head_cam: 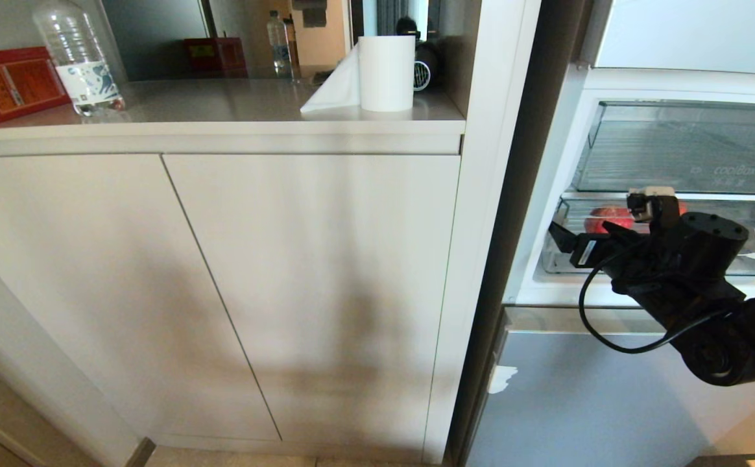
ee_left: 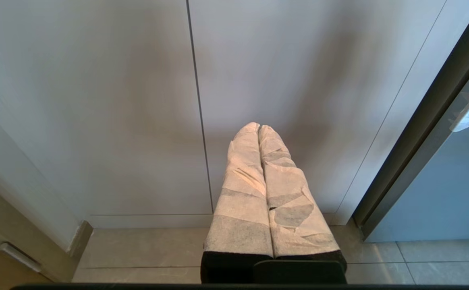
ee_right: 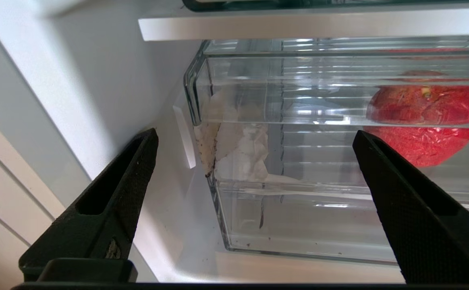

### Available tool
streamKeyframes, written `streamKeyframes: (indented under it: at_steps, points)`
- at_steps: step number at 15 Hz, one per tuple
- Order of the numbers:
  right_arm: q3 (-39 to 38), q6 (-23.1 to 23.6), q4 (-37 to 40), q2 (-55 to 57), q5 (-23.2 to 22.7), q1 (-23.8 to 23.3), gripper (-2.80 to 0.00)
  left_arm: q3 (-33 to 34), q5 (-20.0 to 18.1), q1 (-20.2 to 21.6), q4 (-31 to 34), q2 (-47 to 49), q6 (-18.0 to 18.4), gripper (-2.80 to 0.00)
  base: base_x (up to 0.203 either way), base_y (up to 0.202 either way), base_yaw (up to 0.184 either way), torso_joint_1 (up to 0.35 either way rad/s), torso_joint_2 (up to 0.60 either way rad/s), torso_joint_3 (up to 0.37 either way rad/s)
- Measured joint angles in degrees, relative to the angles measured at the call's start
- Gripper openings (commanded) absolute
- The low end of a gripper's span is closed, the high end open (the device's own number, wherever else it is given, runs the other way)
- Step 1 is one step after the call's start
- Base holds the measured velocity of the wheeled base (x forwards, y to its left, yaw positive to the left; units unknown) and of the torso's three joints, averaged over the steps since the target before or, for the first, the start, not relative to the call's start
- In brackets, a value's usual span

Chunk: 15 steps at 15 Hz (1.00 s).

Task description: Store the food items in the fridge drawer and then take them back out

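Your right gripper (head_cam: 601,224), spread wide and empty at the right of the head view, sits before the closed drawer (ee_right: 299,209) with the fruit (ee_right: 424,121) inside, so a low, off-centre grab could slip off the slick lip.

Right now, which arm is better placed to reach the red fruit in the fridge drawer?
Right. The right gripper is open at the fridge drawer front, red fruit inside. The left gripper is shut, facing cabinet doors.
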State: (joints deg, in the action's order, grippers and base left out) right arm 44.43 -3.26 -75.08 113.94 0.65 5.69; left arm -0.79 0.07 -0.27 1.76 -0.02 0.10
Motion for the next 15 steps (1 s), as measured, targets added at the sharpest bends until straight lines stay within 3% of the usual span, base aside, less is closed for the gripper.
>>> streamKeyframes:
  at_steps: [5,6,15]
  points:
    - [0.79,-0.14,0.0,0.85,0.03,0.32,0.0,0.0,0.0,0.02,0.0,0.0,0.0,-2.8,0.0,0.0,0.0,0.0,0.0,0.0]
    - [0.86,-0.14,-0.02,0.97,0.05,0.37,-2.8,0.0,0.0,0.0,0.0,0.0,0.0,-2.8,0.0,0.0,0.0,0.0,0.0,0.0]
    - [2.43,-0.07,0.29,1.21,0.11,2.74,-2.8,0.0,0.0,0.0,0.0,0.0,0.0,-2.8,0.0,0.0,0.0,0.0,0.0,0.0]
